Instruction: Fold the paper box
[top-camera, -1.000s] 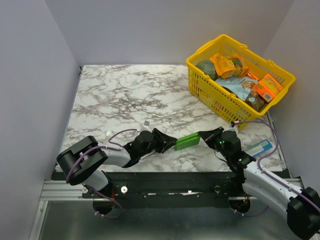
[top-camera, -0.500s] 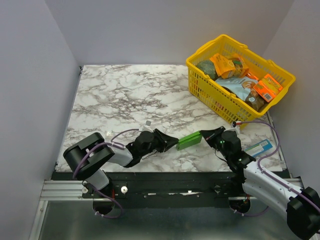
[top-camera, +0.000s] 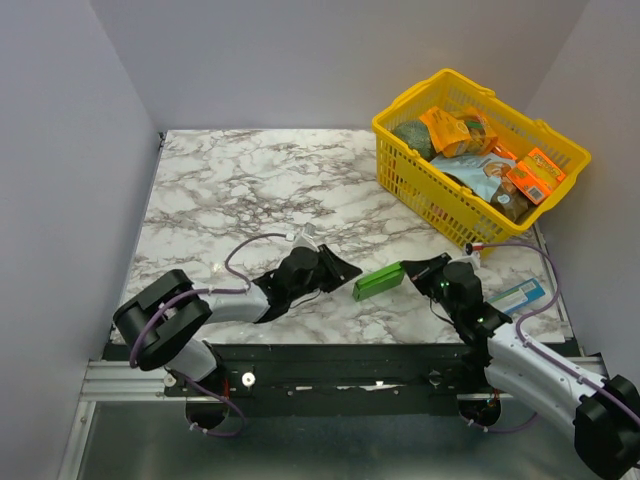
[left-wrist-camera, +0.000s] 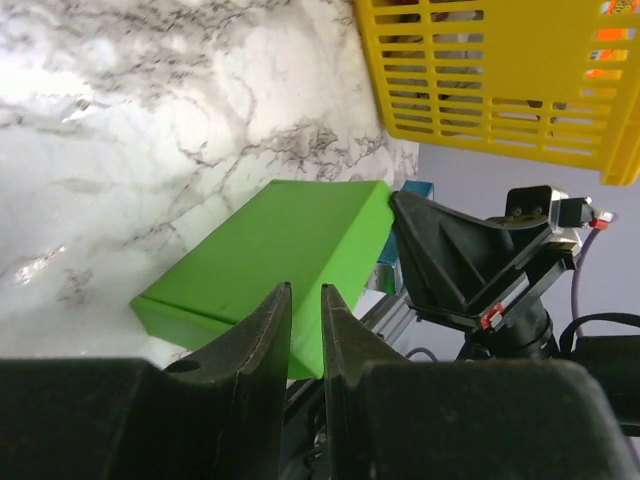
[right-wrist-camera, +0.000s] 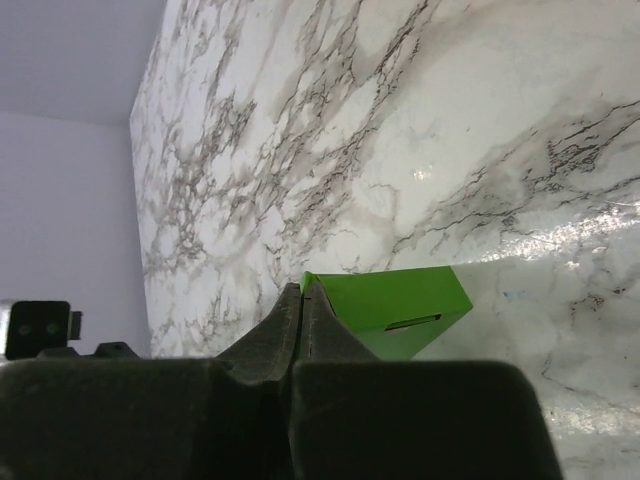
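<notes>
The paper box (top-camera: 378, 282) is a small closed bright green box held up near the table's front edge, between my two grippers. My right gripper (top-camera: 408, 270) is shut on the box's right end. In the right wrist view its closed fingertips (right-wrist-camera: 302, 288) pinch a thin edge of the box (right-wrist-camera: 390, 298), which shows a slot on its side. My left gripper (top-camera: 348, 272) is just left of the box, apart from it. In the left wrist view its jaws (left-wrist-camera: 305, 288) stand slightly apart and empty, with the box (left-wrist-camera: 280, 255) beyond them and the right gripper (left-wrist-camera: 470, 265) behind it.
A yellow plastic basket (top-camera: 410, 185) full of packaged goods stands at the back right and also shows in the left wrist view (left-wrist-camera: 480, 80). A blue-and-white pack (top-camera: 520, 295) lies at the table's right front corner. Grey walls surround the marble table (top-camera: 250, 190).
My left gripper has let go of the box's left end and moved slightly toward the back of the table. The right gripper still holds the box, which has hardly moved.
</notes>
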